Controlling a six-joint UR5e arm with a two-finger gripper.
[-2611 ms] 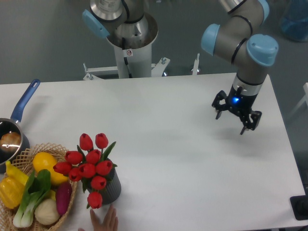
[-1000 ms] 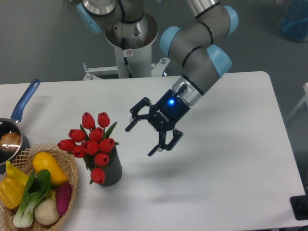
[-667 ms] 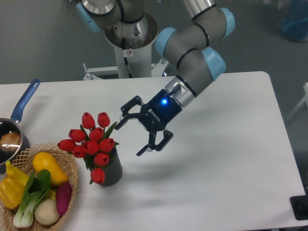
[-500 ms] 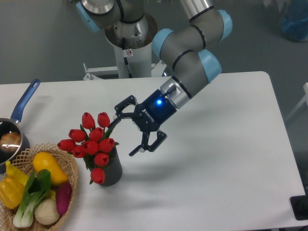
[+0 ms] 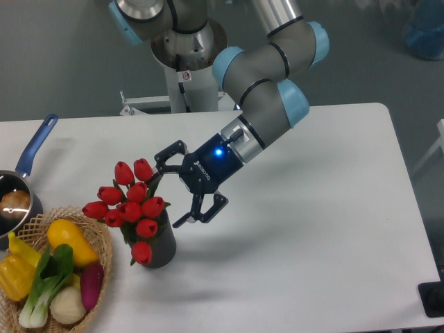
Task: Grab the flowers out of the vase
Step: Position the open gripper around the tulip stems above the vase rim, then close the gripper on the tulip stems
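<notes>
**Inspector A:** Where is the bunch of red tulips with green stems and leaves (image 5: 132, 211), and how does it point?

**Inspector B:** It sits in the small dark grey ribbed cylindrical vase (image 5: 159, 248), near the front left of the white desk (image 5: 312, 229). Its long axis runs roughly upright with a lean to the left; buds up, stems down into the mouth. One bud droops low over the vase's left side.

**Inspector A:** Condition of the flowers?

**Inspector B:** Closed red buds, tightly clustered. A green leaf shows at the upper right of the bunch.

**Inspector A:** And the black two-finger gripper (image 5: 172, 189)?

**Inspector B:** It comes in from the right, tilted, with its fingers spread wide and holding nothing. The upper finger (image 5: 166, 153) lies just beside the top buds; whether it touches them I cannot tell. The lower finger (image 5: 189, 216) hangs just right of the vase's rim.

**Inspector A:** Surroundings?

**Inspector B:** A woven basket of produce (image 5: 52, 274) just left of the vase, and a blue-handled steel saucepan (image 5: 17, 191) at the left edge.
</notes>
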